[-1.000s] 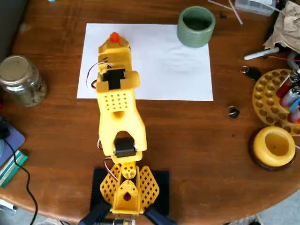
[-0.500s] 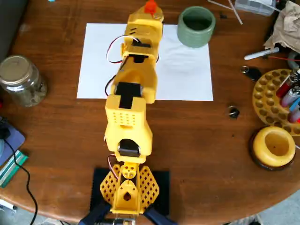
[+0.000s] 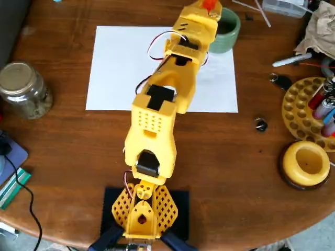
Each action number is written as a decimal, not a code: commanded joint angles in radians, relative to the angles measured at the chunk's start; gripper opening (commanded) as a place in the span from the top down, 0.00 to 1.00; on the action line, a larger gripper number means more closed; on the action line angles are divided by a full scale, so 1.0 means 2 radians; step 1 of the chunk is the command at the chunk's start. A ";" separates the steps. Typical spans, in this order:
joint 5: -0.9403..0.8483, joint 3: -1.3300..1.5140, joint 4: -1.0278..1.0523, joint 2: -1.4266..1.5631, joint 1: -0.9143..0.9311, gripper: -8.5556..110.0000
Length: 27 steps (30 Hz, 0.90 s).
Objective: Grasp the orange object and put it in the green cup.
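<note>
In the overhead view my yellow arm reaches from the bottom edge up over the white paper [image 3: 120, 68]. My gripper [image 3: 205, 7] is at the top edge, mostly hidden under the arm's own wrist. A small bright orange object [image 3: 210, 4] shows at its tip, and the gripper looks shut on it. The pale green cup [image 3: 232, 30] stands just right of and below the gripper, at the paper's top right corner. The arm covers the cup's left side, and the orange object is beside the cup's upper left rim, not inside it.
A glass jar [image 3: 23, 89] stands at the left. A yellow round holder [image 3: 308, 163] and a yellow perforated rack with pens [image 3: 301, 107] stand at the right. A small metal nut [image 3: 260, 124], a marker [image 3: 288, 61] and crumpled paper [image 3: 319, 26] lie nearby.
</note>
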 commanded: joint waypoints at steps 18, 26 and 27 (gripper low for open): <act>-0.011 -0.156 0.000 -0.114 0.025 0.93; -0.018 -0.171 0.001 -0.133 0.018 0.86; -0.018 -0.172 0.000 -0.133 0.017 0.82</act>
